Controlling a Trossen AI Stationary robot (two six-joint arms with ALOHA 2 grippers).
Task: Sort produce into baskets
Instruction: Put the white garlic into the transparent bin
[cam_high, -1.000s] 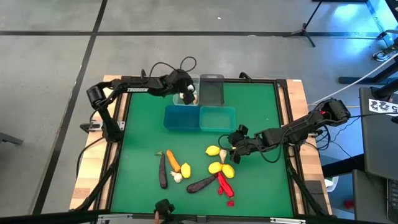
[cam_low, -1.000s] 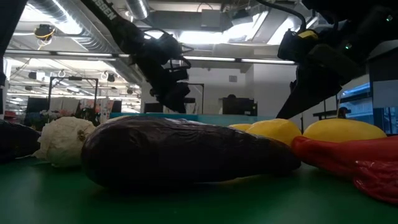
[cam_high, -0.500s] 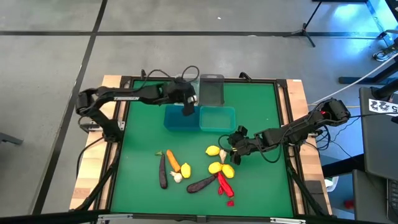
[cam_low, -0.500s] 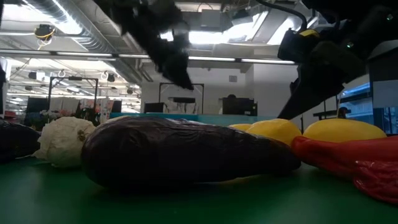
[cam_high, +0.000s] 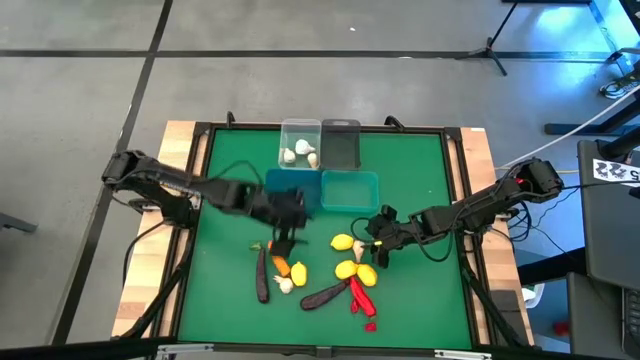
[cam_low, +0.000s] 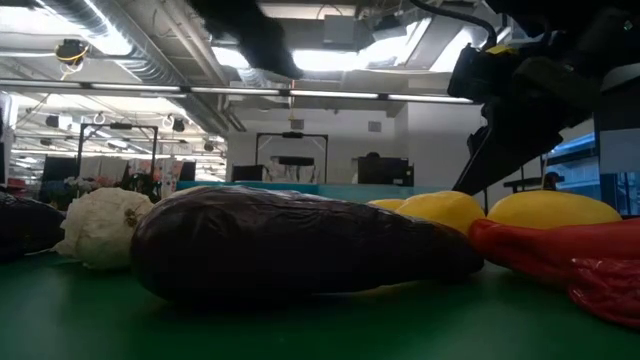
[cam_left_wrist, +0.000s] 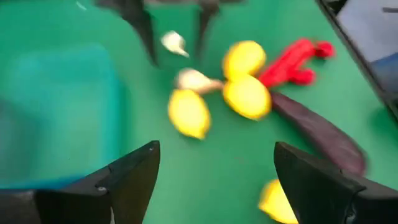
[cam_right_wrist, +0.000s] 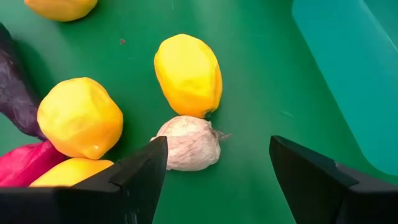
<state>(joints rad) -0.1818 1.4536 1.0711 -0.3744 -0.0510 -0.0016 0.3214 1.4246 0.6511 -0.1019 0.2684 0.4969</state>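
Left pincer (cam_high: 285, 215), fingers spread and empty, hangs over the green tabletop (cam_high: 420, 300) just beyond the carrot (cam_high: 278, 258), whose long axis runs roughly toward it. Right pincer (cam_right_wrist: 217, 163), also open and empty, hovers near a garlic bulb (cam_right_wrist: 189, 144) touching a lemon (cam_right_wrist: 188, 73), with the teal bin (cam_right_wrist: 348, 68) beside. Behind stretches an open, ceiling-lit workshop.

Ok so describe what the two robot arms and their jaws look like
Both arms are dark, near-black, slim jointed links with black cables looping alongside. The left gripper and right gripper each end in two jaws made of flat, dark, wedge-shaped fingers with plain matte faces. No lettering is readable on either arm.
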